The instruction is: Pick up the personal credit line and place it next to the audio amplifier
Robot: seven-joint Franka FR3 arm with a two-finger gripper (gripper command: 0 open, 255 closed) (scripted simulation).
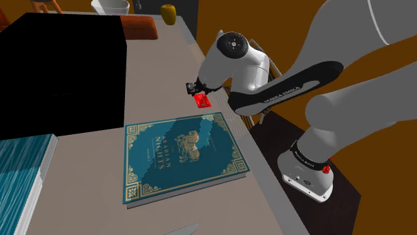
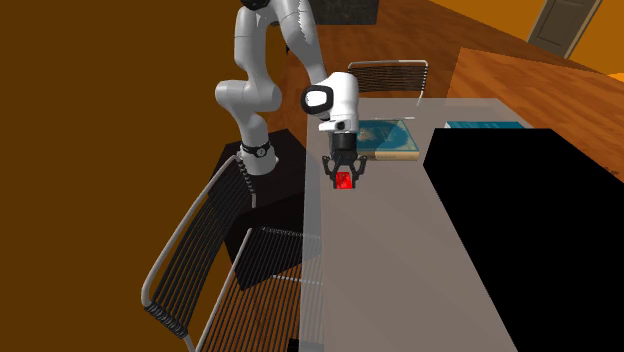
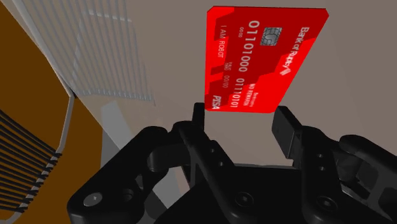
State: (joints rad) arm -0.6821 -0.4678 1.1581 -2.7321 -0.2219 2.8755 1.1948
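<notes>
A red bank card [image 3: 267,57] with white numbers and a chip stands on edge between my fingers. My gripper [image 3: 242,118] is shut on its lower edge. In the shoulder view the gripper [image 1: 198,92] holds the card [image 1: 202,101] a little above the grey table [image 1: 167,73], near its right edge and beyond the teal book. From the second exterior view the card [image 2: 344,181] hangs under the gripper [image 2: 343,170]. A large featureless black block [image 1: 60,73] covers the table's left part; it also appears across the table [image 2: 530,220].
A teal hardcover book [image 1: 180,153] lies flat just in front of the gripper, and a second teal book [image 1: 20,180] lies at the near left. Wire chairs [image 2: 200,260] stand along the table's edge. A yellow vase [image 1: 168,13] and a white bowl [image 1: 110,7] are at the far end.
</notes>
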